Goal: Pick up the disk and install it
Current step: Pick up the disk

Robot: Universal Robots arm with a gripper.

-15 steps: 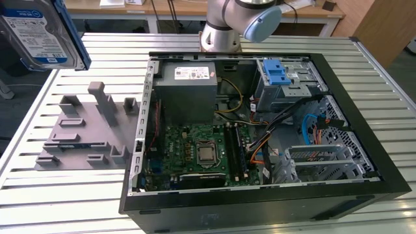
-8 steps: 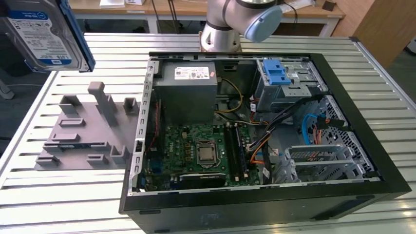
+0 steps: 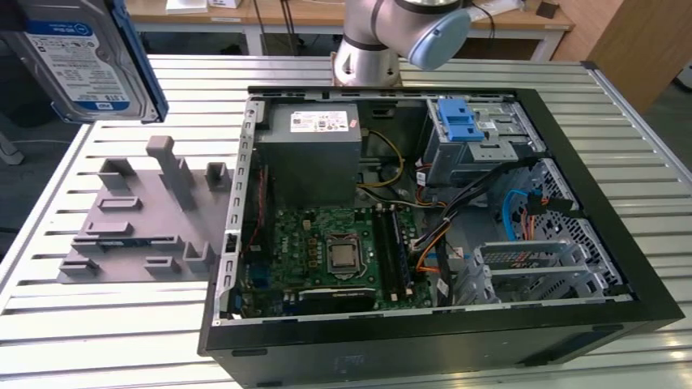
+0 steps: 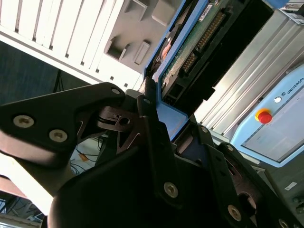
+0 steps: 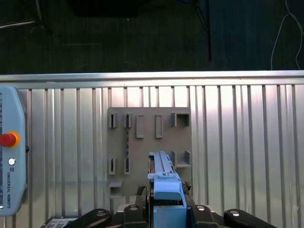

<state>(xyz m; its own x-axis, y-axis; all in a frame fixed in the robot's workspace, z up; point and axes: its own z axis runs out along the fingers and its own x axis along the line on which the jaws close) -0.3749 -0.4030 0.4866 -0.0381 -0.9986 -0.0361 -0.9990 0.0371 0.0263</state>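
Claw (image 5: pixel 167 205) clamped narrow on the blue carrier end of the disk (image 3: pixel 81 61), which hangs in air over the grey fixture (image 3: pixel 141 219), well apart from the drive cage (image 3: pixel 476 138) in the open PC case (image 3: pixel 433 340). Risk (my est.): the grip is on one end only, so the disk may tilt or slip & drop onto the fixture or slatted surface (image 3: pixel 97 332); loose cables (image 3: pixel 508 215) nr the cage could snag the carrier on entry
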